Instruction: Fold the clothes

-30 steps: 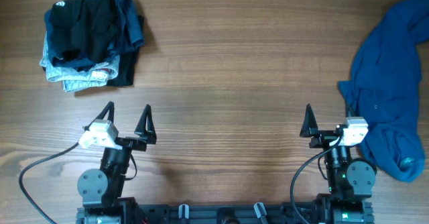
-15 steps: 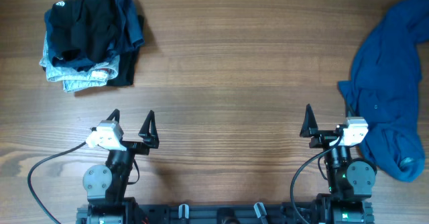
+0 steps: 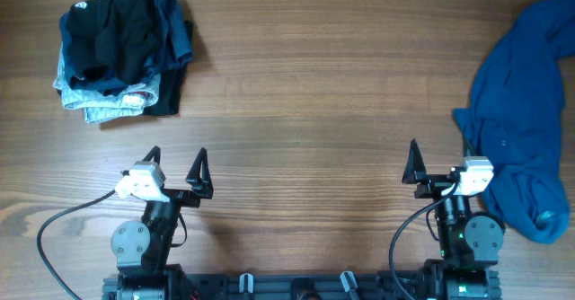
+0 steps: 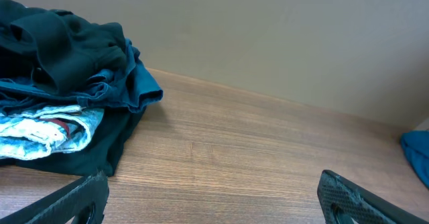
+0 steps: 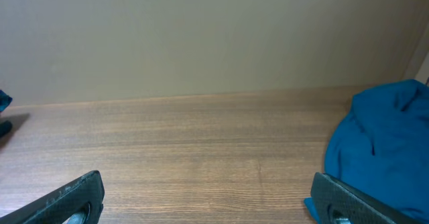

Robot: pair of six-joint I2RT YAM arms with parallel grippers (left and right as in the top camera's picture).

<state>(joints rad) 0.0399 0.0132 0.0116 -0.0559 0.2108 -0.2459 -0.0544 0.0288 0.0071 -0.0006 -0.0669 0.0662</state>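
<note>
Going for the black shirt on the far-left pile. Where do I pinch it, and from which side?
Likely the raised black fold on top of the black shirt, coming from above with the open left pincer. It stands proud of the navy garment and pale denim beneath, so the jaws should catch it alone.

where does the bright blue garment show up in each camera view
Overhead: the bright blue garment lies along the right edge.
Left wrist: only a sliver of the garment shows at the right edge.
Right wrist: the garment fills the lower right corner.
Shared landmark: the wooden table under it.
</note>
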